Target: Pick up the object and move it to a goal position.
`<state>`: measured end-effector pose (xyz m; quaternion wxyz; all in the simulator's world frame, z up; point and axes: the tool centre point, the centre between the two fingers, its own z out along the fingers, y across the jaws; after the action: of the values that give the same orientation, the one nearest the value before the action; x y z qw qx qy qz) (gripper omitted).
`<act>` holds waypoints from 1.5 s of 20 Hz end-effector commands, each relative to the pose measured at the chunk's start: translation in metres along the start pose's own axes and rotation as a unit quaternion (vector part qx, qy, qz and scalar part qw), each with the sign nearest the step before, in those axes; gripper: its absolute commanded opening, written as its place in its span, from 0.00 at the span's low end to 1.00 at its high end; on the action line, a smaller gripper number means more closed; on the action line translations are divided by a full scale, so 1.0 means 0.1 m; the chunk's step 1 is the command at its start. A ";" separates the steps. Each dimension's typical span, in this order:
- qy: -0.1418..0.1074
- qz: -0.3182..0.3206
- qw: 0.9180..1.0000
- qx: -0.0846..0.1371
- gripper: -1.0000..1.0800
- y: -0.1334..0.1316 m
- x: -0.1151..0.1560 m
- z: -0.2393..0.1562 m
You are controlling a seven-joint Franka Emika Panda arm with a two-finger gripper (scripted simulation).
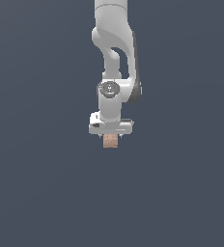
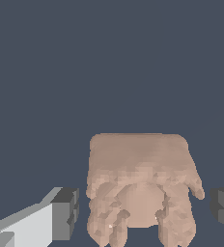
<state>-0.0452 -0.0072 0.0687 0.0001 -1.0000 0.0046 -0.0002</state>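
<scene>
The white Franka arm (image 1: 115,62) hangs straight down over a plain dark slate-grey ground (image 1: 36,193) that shows no rim, wall or other item, so there is free room on every side of the white two-fingered gripper (image 1: 110,136). Directly beneath the gripper's broad white body sits the small tan-brown, box-like block with a mottled surface (image 1: 110,141), much narrower than that body. In the wrist view the block (image 2: 140,185) lies between the two dark grey finger pads (image 2: 65,212), with a visible strip of ground separating it from each pad; the fingers are spread wide and grip nothing. The block's face turned toward the wrist camera is flat and nearly square, and its lower part breaks into lumpy, ragged lobes. No clear long axis shows in the exterior view; the block looks about as tall as it is wide. Whether it rests on the ground cannot be told.
</scene>
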 end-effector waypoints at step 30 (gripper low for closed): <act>0.000 0.000 1.000 0.000 0.00 0.05 0.06 -0.11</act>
<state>-0.0412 -0.0111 0.0703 0.0000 -1.0000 0.0049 0.0006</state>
